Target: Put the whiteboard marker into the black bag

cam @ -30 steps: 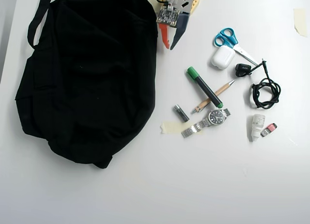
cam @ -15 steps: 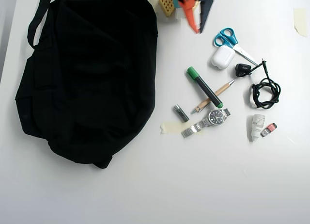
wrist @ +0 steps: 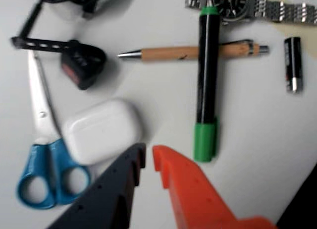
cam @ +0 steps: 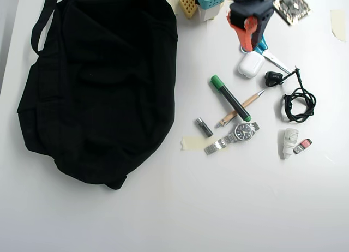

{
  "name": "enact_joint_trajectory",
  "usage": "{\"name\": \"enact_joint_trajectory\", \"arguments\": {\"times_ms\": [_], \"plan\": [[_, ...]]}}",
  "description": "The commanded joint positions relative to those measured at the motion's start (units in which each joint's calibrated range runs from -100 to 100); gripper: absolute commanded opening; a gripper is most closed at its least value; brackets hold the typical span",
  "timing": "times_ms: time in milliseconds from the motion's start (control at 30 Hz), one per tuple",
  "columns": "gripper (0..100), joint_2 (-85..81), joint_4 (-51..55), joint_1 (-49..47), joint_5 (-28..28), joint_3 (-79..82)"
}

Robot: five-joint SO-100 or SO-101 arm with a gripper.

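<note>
Hand (wrist: 148, 157) empty, jaws slightly parted, poised above worktop (wrist: 257, 140). Whiteboard marker (wrist: 207, 80) just ahead-right in wrist view, long axis running away from hand, green cap nearest, crossing wooden pen (wrist: 168, 53). Black bag (cam: 98, 83) well apart, overhead-view left.

Thick black-barrelled whiteboard marker (wrist: 207, 70) is showing a bright green cap & small green end. Large floppy fabric bag (cam: 103, 77) is reading solid black, no pattern. Gripper (wrist: 148, 158) is showing 1 orange finger, 1 black. Scissors (wrist: 43, 154): blue handles w/ white. Earbud case (wrist: 101, 131) is looking plain white. Thin wooden pen (wrist: 168, 53): tan w/ silver tip.
</note>
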Motion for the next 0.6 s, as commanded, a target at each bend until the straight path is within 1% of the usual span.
{"name": "enact_joint_trajectory", "arguments": {"times_ms": [0, 167, 267, 367, 467, 567], "plan": [[2, 4.32, -4.23, 1.33, 0.98, -3.74], [4, 11.04, -12.32, 4.62, 0.98, -3.65], [9, 15.03, -16.03, 6.19, 0.98, -3.74], [13, 18.68, -20.68, 6.41, 0.56, -3.74], [14, 22.08, -24.38, 6.19, 0.14, -3.74], [15, 24.57, -27.31, 5.74, -1.59, -3.74]]}}
